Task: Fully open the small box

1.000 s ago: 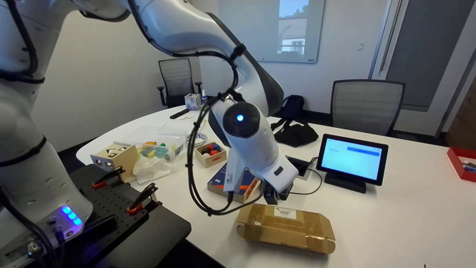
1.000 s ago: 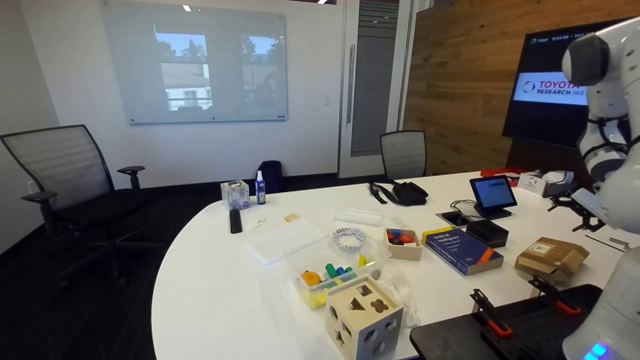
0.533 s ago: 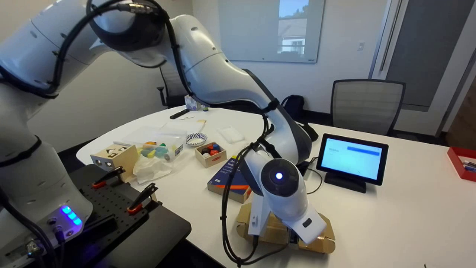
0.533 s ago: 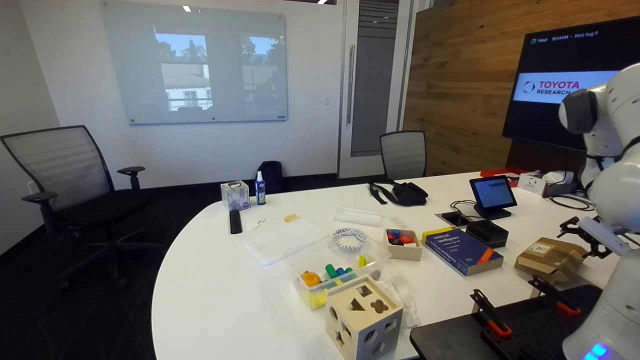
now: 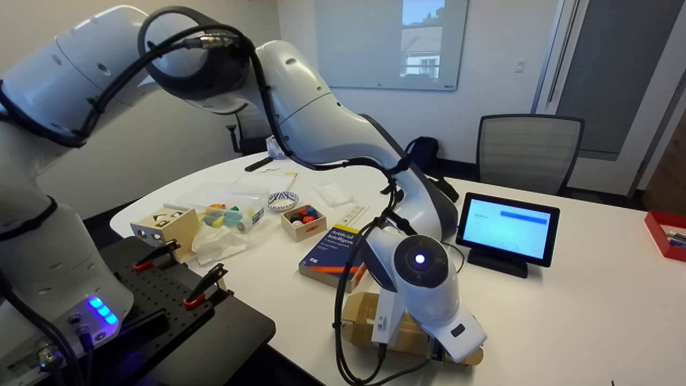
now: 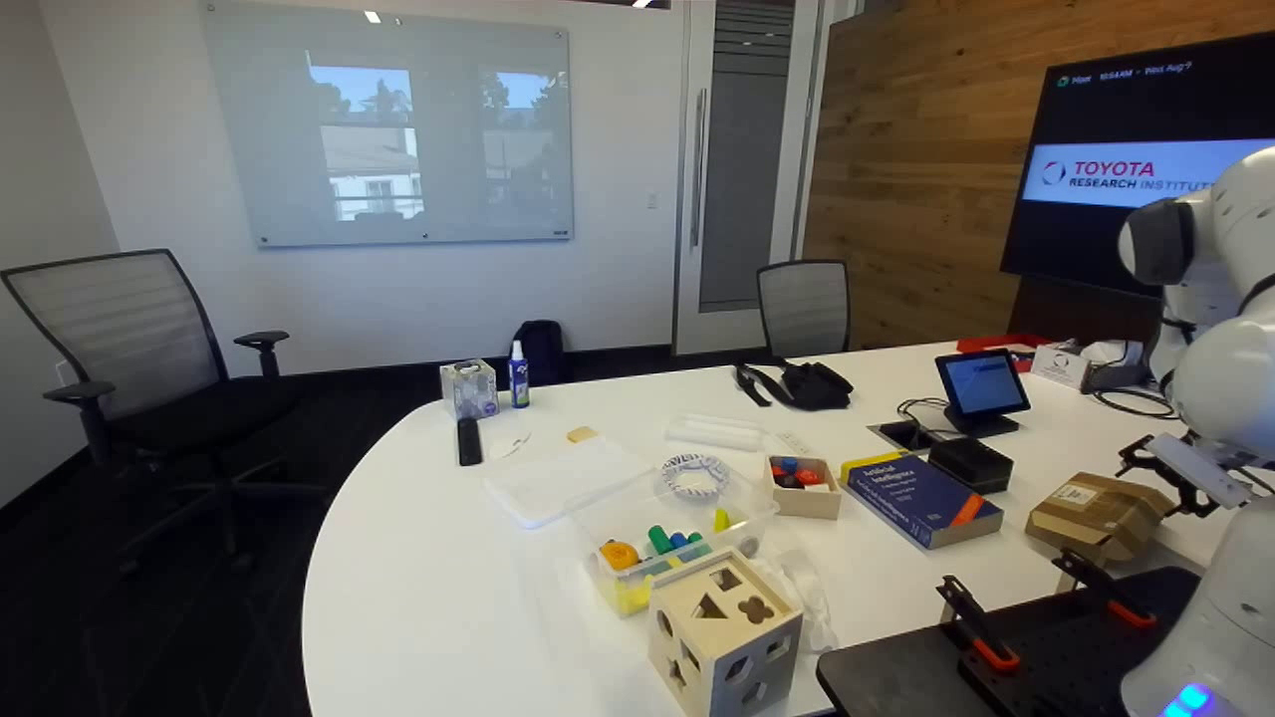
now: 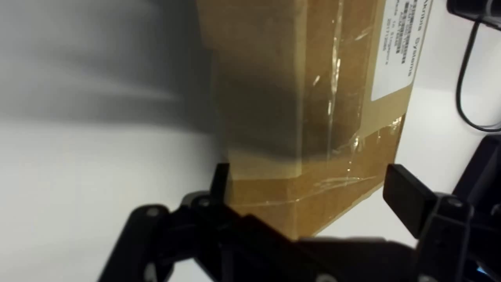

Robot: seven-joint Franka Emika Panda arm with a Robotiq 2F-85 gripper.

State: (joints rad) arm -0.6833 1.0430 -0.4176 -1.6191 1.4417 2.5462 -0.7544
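The small box (image 5: pixel 360 313) is tan-brown cardboard, taped, with its lid down. It lies on the white table and also shows in an exterior view (image 6: pixel 1081 513), where its white label is visible. In the wrist view the box (image 7: pixel 332 117) fills the middle, label at upper right. My gripper (image 7: pixel 309 182) is open there, one finger (image 7: pixel 220 182) beside the box's near side, the other finger (image 7: pixel 409 196) past its far edge. Whether the fingers touch it I cannot tell. In an exterior view the gripper (image 6: pixel 1160 486) is at the box's end. The inside is hidden.
A blue book (image 5: pixel 329 254) lies close to the box. A lit tablet (image 5: pixel 506 228) stands behind, with a black device (image 6: pixel 971 463) and cables. Clamps (image 6: pixel 1106 588) stand on the robot's mount near the box. A shape-sorter cube (image 6: pixel 725 627) is farther off.
The arm has moved down and across to the box's end, most of it in the first half second. It now covers part of the box. The box has not moved, and the gripper stays open.
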